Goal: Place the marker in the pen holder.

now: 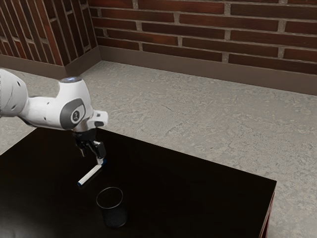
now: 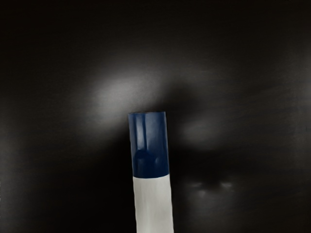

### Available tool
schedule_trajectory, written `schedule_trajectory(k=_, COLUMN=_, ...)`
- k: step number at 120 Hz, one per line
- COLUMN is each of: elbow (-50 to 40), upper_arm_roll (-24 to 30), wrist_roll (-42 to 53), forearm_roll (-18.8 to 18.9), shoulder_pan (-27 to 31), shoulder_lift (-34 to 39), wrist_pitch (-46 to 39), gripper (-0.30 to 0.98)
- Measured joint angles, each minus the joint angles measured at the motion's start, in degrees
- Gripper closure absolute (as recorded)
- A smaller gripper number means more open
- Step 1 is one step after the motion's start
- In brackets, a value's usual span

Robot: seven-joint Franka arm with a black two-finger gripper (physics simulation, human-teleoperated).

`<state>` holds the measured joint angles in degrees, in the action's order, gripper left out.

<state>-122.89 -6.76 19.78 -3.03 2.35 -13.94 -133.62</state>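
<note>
Hand [image 1: 92, 158], fingers apart, at marker's [image 1: 90, 175] blue end, gap before pen holder [image 1: 115, 217], table corner [image 1: 270, 184] well apart

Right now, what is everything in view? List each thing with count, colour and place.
Marker: one, white with blue ends, on the table
Cup: one, black, on the table near the marker
Table: one, black, under marker and cup
Floor: one, grey, beyond the table
Brick walls: two faces, red-brown, behind the floor
Baseboard: brown, along the walls' foot
Arm: one, white and grey, exterior view's left
Gripper: one, black, open, at one marker end
</note>
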Motion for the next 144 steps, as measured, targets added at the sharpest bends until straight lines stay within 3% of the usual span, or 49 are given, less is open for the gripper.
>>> schedule_trajectory(k=112, elbow=-1.59, upper_arm_roll=2.11, wrist_roll=15.12, forearm_roll=-2.61, shoulder_pan=0.27, shoulder_lift=-3.69, wrist_pitch=-7.49, gripper=0.05)
schedule_trajectory(k=144, elbow=0.40, upper_arm_roll=1.77, wrist_roll=14.99, forearm_roll=-7.26, shoulder_pan=0.39, shoulder_lift=-5.93, wrist_pitch=-8.45, gripper=0.05)
